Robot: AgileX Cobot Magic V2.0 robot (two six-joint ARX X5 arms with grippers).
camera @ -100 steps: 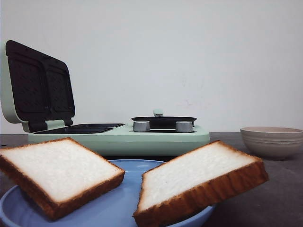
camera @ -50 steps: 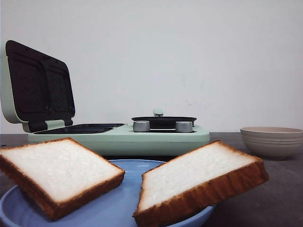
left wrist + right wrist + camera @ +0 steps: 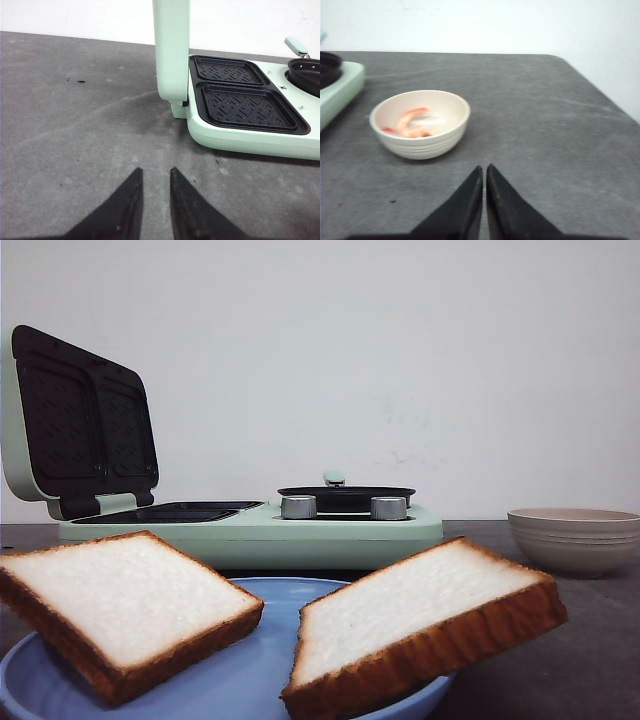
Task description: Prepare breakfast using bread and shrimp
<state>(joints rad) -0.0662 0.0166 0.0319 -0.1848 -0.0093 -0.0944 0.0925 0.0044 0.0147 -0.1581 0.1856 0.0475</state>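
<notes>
Blue plate [image 3: 250, 680] carries both bread slices [image 3: 125, 605], the right one [image 3: 420, 620] overhanging the rim; a clumsy grab could tip it. Left pincer [image 3: 152, 192] barely parted, right pincer [image 3: 483, 187] clenched, both empty.

I see bare worktop [image 3: 75, 130] ahead of my left pincer [image 3: 154, 172]; the appliance's raised lid [image 3: 171, 50] blocks its right.
</notes>
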